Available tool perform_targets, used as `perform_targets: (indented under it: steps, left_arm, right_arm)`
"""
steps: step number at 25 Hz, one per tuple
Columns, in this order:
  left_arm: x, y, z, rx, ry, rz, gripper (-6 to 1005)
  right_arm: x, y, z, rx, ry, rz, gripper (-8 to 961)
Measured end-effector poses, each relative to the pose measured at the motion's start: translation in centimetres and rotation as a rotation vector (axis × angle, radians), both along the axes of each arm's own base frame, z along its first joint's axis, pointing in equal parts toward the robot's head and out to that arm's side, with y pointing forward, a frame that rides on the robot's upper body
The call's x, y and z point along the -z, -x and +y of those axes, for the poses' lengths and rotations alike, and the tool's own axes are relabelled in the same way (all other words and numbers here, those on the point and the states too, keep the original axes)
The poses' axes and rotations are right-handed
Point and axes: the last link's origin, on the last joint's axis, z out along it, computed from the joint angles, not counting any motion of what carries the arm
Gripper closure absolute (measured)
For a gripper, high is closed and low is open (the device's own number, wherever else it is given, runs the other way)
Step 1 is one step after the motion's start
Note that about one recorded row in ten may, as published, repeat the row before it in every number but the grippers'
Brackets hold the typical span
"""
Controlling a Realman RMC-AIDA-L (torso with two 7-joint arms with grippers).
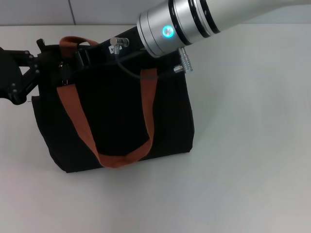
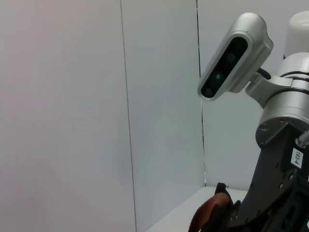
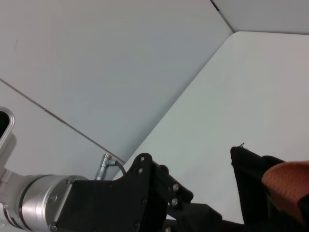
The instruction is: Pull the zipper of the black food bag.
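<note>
**Both arms at the bag's top edge**

The white table carries the black food bag, which stands left of centre in the head view, one orange-brown handle drooping down its front face toward 6 o'clock. The right arm slants in from 1 o'clock, its silver wrist over the bag's upper rim; the right gripper lies along the top edge, and whether it is open or closed cannot be told. The left gripper reaches in from 9 o'clock to the bag's upper left corner; it is closed on the bag. The zipper cannot be made out.
</note>
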Motion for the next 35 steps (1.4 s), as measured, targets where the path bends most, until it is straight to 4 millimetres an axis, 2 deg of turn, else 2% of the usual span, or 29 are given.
perform_targets:
  steps: [6,12,15,16,18,19,20,21,23,25,28,29,32,33,34,35]
  left_arm:
    - [0.0,0.1,-0.2,0.001,0.002,-0.001,960]
    - [-0.2,0.2,-0.2,-0.002,-0.002,-0.002,960]
    - [-0.3,0.2,-0.1,-0.003,-0.010,-0.006,960]
    - [-0.3,0.2,-0.1,-0.003,-0.010,-0.006,960]
    - [-0.5,0.2,-0.1,-0.006,-0.021,-0.009,960]
    - [-0.5,0.2,-0.1,-0.006,-0.021,-0.009,960]
    - [-0.6,0.3,0.0,-0.009,-0.027,-0.009,960]
    - [-0.6,0.3,0.0,-0.009,-0.027,-0.009,960]
    - [-0.8,0.4,0.0,-0.013,-0.035,-0.010,960]
    - [-0.8,0.4,0.0,-0.016,-0.037,-0.010,959]
    - [-0.9,0.5,-0.1,-0.019,-0.038,-0.012,959]
    - [-0.9,0.5,-0.1,-0.023,-0.036,-0.015,959]
    - [-0.8,0.5,-0.2,-0.027,-0.033,-0.019,959]
    - [-0.7,0.6,-0.3,-0.036,-0.027,-0.027,959]
    - [-0.7,0.6,-0.3,-0.036,-0.027,-0.027,959]
    - [-0.7,0.6,-0.3,-0.036,-0.027,-0.027,959]
  right_arm:
    - [-0.2,-0.3,0.1,0.011,-0.013,-0.007,921]
    - [-1.4,-1.8,0.2,0.040,-0.078,-0.077,956]
    - [-3.0,-3.1,0.1,0.073,-0.139,-0.103,955]
    - [-3.0,-3.1,0.1,0.073,-0.139,-0.103,955]
    - [-4.7,-4.0,0.0,0.094,-0.202,-0.136,955]
    - [-4.7,-4.0,0.0,0.094,-0.202,-0.136,950]
    - [-6.2,-4.9,0.0,0.121,-0.241,-0.149,946]
    - [-6.2,-4.9,0.0,0.121,-0.241,-0.149,941]
    - [-7.9,-6.4,0.1,0.176,-0.271,-0.133,931]
    - [-8.3,-6.8,0.1,0.191,-0.276,-0.127,922]
    - [-9.2,-7.3,-0.1,0.185,-0.283,-0.080,908]
    - [-9.9,-7.4,-0.3,0.155,-0.274,-0.008,903]
    - [-10.3,-7.5,-0.5,0.136,-0.266,0.054,889]
    - [-11.2,-8.1,-1.1,0.079,-0.264,0.202,884]
    - [-11.2,-8.1,-1.1,0.079,-0.264,0.202,879]
    - [-11.6,-8.5,-1.5,0.055,-0.268,0.272,875]
